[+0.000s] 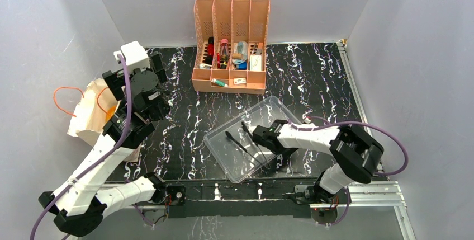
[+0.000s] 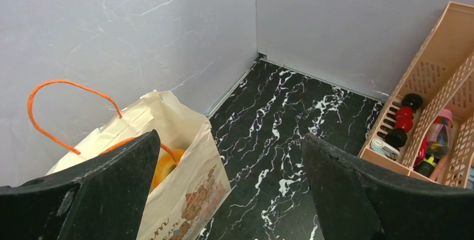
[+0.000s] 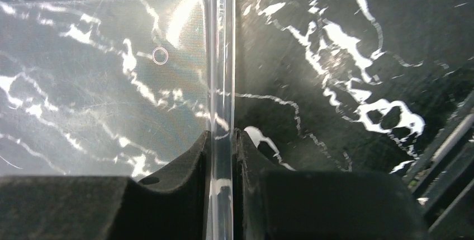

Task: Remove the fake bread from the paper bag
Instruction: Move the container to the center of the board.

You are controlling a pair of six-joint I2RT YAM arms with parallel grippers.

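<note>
Cream-beige paper carrier bag (image 1: 89, 114) stands at the left edge of the overhead view, against the grey wall, with its mouth open. One of its thin orange cord handles (image 1: 62, 99) loops out toward that wall. My left wrist camera shows the bag in the lower left of its frame, the reddish-brown print facing the table. An orange, rounded piece of the fake bread (image 2: 166, 164) sits down inside the bag. I cannot tell which piece it is, and the rest of the bag's inside is hidden.

My left gripper (image 2: 229, 139) hangs above and just beside the bag, jaws spread wide and grasping nothing. Part of the bag, black white-veined marble tabletop (image 1: 313, 83) and the grey walls show between the fingers.

My right gripper (image 3: 222, 135) is low in the centre-right of the overhead view, clenched on the thin upright wall of the clear plastic rectangular tray (image 1: 262, 116). One finger is inside the wall and one is outside. The tray lies at an angle on the table, well apart from the bag.

At the top centre of the overhead view stands a peach-coloured perforated plastic file rack (image 1: 232, 16) with small items in its compartments. It also shows at the right edge of my left wrist view.
</note>
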